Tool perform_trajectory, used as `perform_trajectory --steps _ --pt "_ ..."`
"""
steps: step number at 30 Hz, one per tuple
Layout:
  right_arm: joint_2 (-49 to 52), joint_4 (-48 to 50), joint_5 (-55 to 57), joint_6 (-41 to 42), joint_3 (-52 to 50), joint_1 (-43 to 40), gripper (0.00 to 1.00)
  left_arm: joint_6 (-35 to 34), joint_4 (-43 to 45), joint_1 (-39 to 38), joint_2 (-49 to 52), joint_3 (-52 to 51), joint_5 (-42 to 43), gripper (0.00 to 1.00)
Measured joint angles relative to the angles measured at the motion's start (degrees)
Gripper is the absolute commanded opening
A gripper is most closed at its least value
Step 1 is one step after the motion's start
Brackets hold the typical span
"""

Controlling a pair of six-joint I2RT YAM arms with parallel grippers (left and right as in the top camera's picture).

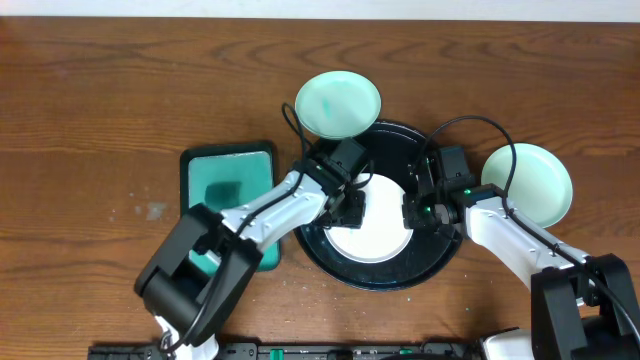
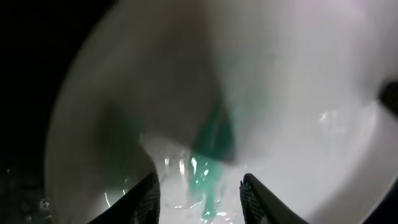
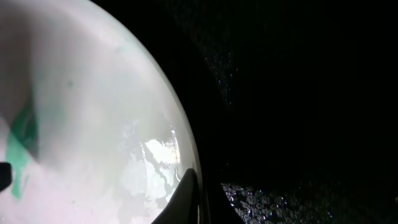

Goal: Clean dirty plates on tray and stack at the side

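the white plate (image 1: 378, 232) lies inside the black tray (image 1: 440, 266) at bench (image 1: 90, 100) centre. one mint plate (image 1: 338, 104) sits at the tray's far rim; the other mint plate (image 1: 530, 182) lies to the right of the tray. the left pincer (image 1: 352, 205) is over the plate's left edge, fingers (image 2: 144, 199) parted above a green smear (image 2: 214, 140), gripping nothing visible. the right pincer (image 1: 415, 212) sits at the plate's right rim; it is shut. a teal tray (image 1: 228, 180) lies left of the black tray.
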Motion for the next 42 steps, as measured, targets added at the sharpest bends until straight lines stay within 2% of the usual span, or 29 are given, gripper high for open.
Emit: perform_trajectory --steps 4,8,13,15,21,26,27,28,31,32,42 --pt "0.0 0.0 0.0 0.0 0.0 0.0 0.01 -1.0 -1.8 0.6 -0.5 0.1 0.4 0.54" --pt "0.0 0.0 0.0 0.0 0.0 0.0 0.01 -0.9 -6.6 2.0 -5.2 0.1 -0.5 0.6" --pt "0.0 -0.2 0.0 0.0 0.0 0.0 0.01 -1.1 -18.6 7.8 -16.0 0.5 -13.0 0.64" --pt "0.0 -0.2 0.0 0.0 0.0 0.0 0.01 -1.4 -21.6 11.2 -16.9 0.5 -17.5 0.64" --pt "0.0 -0.3 0.0 0.0 0.0 0.0 0.01 -2.2 -21.8 24.4 -12.5 -1.6 -21.4 0.64" --pt "0.0 -0.3 0.0 0.0 0.0 0.0 0.01 -0.5 -21.2 30.1 -6.3 -2.6 -19.2 0.64" --pt "0.0 -0.3 0.0 0.1 0.0 0.0 0.01 -0.2 -21.2 30.5 -5.4 -2.6 -18.8 0.6" --pt "0.0 -0.3 0.0 0.1 0.0 0.0 0.01 -0.1 -21.2 30.9 -4.4 -2.6 -18.4 0.52" --pt "0.0 -0.3 0.0 0.2 0.0 0.0 0.01 0.5 -21.0 31.8 -2.1 -2.6 -17.6 0.13" --pt "0.0 -0.3 0.0 0.2 0.0 0.0 0.01 0.9 -21.1 32.0 -1.7 -2.6 -17.3 0.09" --pt "0.0 -0.3 0.0 0.3 0.0 0.0 0.01 1.2 -24.1 32.3 -4.6 -2.6 -16.4 0.07"
